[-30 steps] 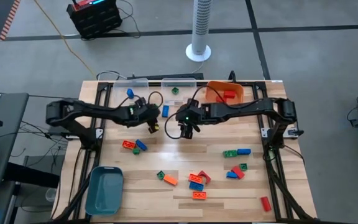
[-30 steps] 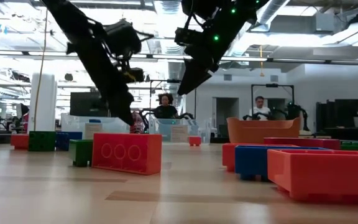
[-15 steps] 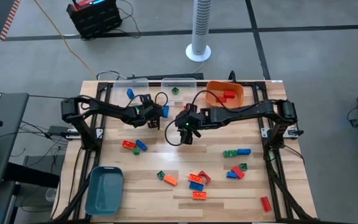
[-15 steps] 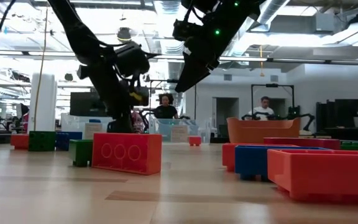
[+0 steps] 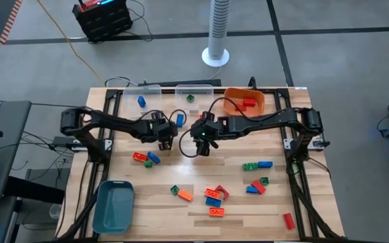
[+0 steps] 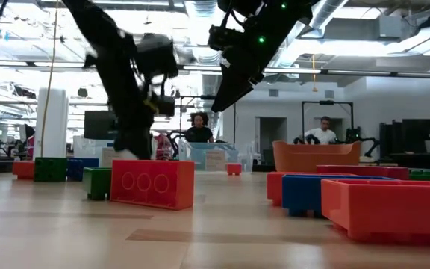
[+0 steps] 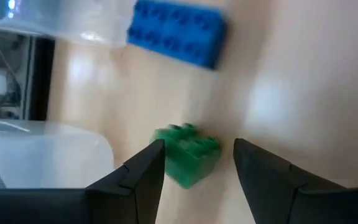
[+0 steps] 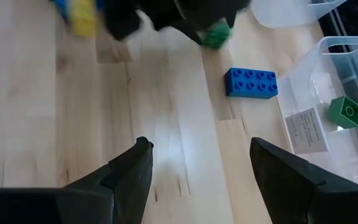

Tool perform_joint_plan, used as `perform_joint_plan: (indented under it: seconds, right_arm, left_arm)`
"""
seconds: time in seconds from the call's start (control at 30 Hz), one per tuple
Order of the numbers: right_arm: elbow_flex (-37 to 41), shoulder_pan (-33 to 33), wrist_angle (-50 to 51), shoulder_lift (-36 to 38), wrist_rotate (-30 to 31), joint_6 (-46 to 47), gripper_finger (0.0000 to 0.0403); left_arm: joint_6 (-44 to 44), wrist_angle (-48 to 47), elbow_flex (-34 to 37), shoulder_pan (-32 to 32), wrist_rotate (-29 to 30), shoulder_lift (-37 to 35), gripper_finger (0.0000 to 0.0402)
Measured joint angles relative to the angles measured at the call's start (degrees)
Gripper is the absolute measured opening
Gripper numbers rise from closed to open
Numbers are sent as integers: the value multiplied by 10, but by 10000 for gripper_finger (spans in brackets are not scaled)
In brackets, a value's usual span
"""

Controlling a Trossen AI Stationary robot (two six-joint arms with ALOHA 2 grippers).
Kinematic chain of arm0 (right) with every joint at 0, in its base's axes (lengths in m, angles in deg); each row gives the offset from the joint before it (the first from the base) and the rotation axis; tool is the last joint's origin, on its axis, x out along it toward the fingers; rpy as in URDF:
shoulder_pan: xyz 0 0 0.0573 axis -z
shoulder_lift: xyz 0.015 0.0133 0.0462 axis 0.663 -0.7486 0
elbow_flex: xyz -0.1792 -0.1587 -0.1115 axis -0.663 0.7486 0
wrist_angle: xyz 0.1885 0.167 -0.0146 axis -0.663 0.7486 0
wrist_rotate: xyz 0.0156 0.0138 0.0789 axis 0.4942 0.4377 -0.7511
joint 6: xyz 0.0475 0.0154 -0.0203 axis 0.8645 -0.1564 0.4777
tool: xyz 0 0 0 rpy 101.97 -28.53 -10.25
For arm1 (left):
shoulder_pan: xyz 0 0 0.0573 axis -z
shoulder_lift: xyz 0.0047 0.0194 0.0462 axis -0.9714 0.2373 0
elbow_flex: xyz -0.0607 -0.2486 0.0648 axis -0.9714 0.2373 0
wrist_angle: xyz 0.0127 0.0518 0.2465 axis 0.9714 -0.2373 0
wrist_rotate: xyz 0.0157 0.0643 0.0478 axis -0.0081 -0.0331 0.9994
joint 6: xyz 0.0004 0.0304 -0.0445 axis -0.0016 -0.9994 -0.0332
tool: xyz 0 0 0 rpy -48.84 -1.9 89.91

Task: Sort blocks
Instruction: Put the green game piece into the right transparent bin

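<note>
From up top I've got the left gripper (image 5: pixel 165 137) and right gripper (image 5: pixel 202 144) mid-table, blocks (image 5: pixel 214 195) scattered nearer me. Left wrist cam: fingers apart w/ a green block (image 7: pixel 190 152) between them, not pinched. Right wrist: fingers wide, holding nothing, blue block (image 8: pixel 251 83) ahead.

grey concrete floor (image 5: pixel 329 61) surrounds the wooden table (image 5: pixel 201 169). a white tower fan (image 5: pixel 217 30) stands at upper centre, a black crate (image 5: pixel 103 17) at upper left. bright ceiling lights (image 6: pixel 21 52) wash the open room; two seated people (image 6: pixel 198 128) sit behind.
</note>
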Motion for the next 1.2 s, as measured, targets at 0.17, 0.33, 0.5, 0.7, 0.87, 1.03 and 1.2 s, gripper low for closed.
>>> perform_joint_plan:
  seconds: [0.17, 0.33, 0.5, 0.7, 0.87, 1.03, 1.2]
  right_arm:
    - [0, 2, 0, 0, 3, -1, 276]
    - [0, -2, 0, 0, 3, 0, 276]
    - [0, -7, -20, 0, 2, 13, 276]
    - [23, -25, -63, -2, 4, 53, 276]
    - [69, -36, -119, -3, 4, 56, 276]
    - [83, -37, -143, -3, 4, 60, 276]
    - [83, -45, -165, -3, 4, 60, 276]
  left_arm:
    - [5, -73, -34, 39, -24, -53, 187]
    - [-27, -133, -38, 46, -61, -108, 187]
    - [26, -137, -38, 3, -146, -134, 187]
    - [198, -141, -38, -49, -176, -126, 187]
    - [251, -135, -38, -53, -170, -105, 187]
    - [270, -115, -38, -53, -162, -73, 187]
    - [272, -111, -38, -54, -125, -32, 187]
